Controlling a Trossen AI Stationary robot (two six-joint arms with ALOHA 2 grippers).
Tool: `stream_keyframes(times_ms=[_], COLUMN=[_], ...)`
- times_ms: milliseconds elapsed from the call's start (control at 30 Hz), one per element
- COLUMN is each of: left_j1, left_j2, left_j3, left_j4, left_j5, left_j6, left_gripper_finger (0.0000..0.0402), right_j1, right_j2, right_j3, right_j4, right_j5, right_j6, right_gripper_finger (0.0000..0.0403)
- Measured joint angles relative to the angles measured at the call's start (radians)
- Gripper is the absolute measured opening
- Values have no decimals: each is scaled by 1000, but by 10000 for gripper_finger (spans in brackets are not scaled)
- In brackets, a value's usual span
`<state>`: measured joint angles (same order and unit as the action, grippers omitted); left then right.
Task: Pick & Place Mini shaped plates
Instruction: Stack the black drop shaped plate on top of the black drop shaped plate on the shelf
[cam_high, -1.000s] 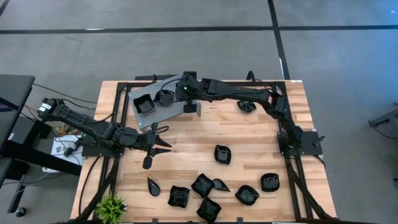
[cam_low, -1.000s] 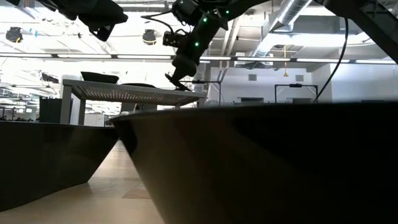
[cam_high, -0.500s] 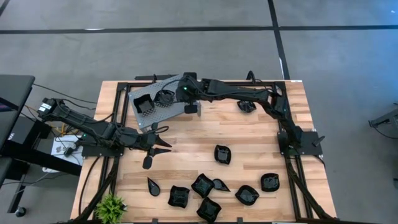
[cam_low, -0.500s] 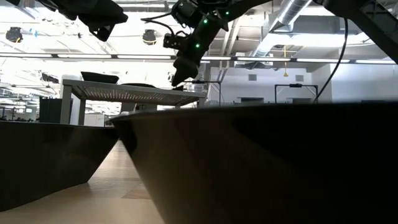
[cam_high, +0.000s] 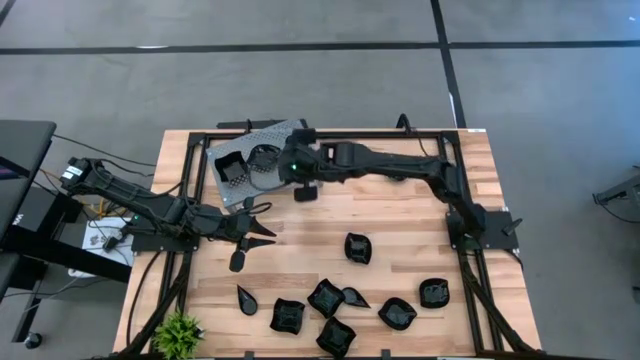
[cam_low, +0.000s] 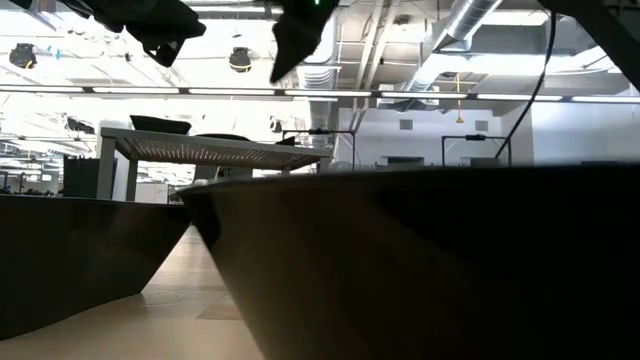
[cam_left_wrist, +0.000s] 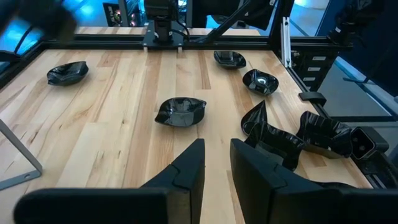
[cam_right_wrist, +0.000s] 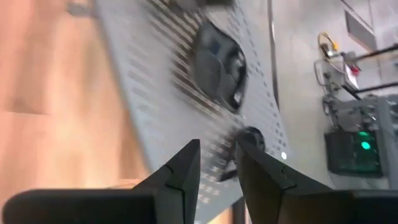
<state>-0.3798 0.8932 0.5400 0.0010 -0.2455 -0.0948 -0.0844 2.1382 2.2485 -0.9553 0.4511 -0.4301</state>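
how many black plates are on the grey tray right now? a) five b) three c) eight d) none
b: there are three plates on the tray, a square one near its left end, a rounder one beside it, and a small one by the right hand.

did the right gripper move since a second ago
Yes. In the high view the right gripper has drawn back along the perforated tray, toward its near edge.
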Motion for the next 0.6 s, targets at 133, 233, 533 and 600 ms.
stream_keyframes(times_ms=[133,233,533,600], left_j1=[0,0,0,0], left_j2=[0,0,0,0], left_j3=[0,0,0,0], left_j4=[0,0,0,0], left_j5=[0,0,0,15], left_j6=[-14,-45,-75,-91], left_gripper_finger=[78,78,78,78], right_j1=[67,119,237,260], right_j2=[0,-40,-109,-111], right_j3=[100,84,80,31], right_j4=[-125,-193,-612,-599], right_j5=[14,105,172,171], right_j6=[35,79,538,584], right_gripper_finger=[98,98,98,98])
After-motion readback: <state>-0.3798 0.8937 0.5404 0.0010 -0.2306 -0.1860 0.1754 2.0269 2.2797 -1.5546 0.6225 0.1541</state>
